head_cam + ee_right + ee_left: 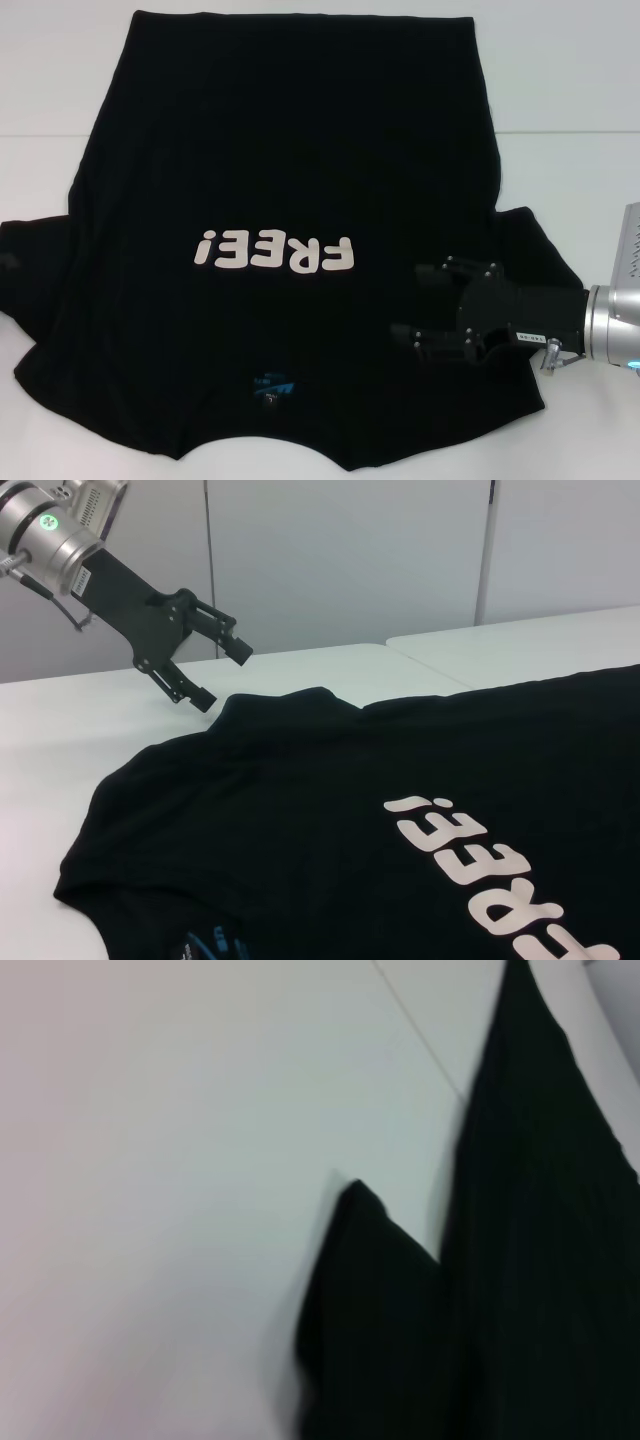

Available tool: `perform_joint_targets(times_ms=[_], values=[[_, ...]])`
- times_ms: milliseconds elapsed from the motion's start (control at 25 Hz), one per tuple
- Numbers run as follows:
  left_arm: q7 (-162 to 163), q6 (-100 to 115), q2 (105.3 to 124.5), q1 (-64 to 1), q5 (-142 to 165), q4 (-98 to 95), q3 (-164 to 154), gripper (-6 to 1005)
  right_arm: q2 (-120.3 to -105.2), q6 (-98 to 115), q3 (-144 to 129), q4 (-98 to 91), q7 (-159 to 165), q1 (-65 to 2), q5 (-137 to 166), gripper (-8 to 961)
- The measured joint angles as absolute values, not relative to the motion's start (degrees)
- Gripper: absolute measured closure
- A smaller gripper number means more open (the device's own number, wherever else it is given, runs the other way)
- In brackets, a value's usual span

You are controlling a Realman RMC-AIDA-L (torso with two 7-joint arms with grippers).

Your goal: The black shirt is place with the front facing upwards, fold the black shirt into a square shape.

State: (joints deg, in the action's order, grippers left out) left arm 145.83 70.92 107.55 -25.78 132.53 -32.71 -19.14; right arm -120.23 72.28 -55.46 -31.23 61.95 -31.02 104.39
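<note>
Two grippers are in play, and neither has any cloth yet. The black shirt (290,250) lies spread face up on the white table (570,90), collar and blue neck label (270,382) toward the robot, the "FREE!" lettering (275,252) across its middle. The right gripper (425,302) hovers over the shirt's right sleeve area with its jaws spread wide and nothing between them. The left gripper (215,670) hangs in the air just beyond the left sleeve (290,705), jaws likewise parted and empty. My worry is the pinch: the fabric lies flat, so the fingers may slide over it, or catch only the top layer and leave the back behind, giving a crooked fold. If one side lifts before the other, the shirt could drag and bunch across the table.
</note>
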Motion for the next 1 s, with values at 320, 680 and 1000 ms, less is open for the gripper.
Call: perform_joint_targets(times_ms=[320, 680, 1000], values=[[146.15, 67.35, 107.65, -26.22, 133.12, -31.08, -19.08, 105, -120.23, 72.28, -55.46, -31.2, 61.96, -30.96, 104.44, 62], [146.2, 65.99, 107.73, -26.62, 133.14, -30.85, -19.1, 113, -120.23, 72.3, -55.46, -31.2, 61.97, -30.93, 104.59, 63], [146.22, 65.5, 108.0, -27.04, 133.15, -30.84, -19.55, 120, -120.23, 72.33, -55.46, -31.2, 62.03, -30.97, 104.59, 62]])
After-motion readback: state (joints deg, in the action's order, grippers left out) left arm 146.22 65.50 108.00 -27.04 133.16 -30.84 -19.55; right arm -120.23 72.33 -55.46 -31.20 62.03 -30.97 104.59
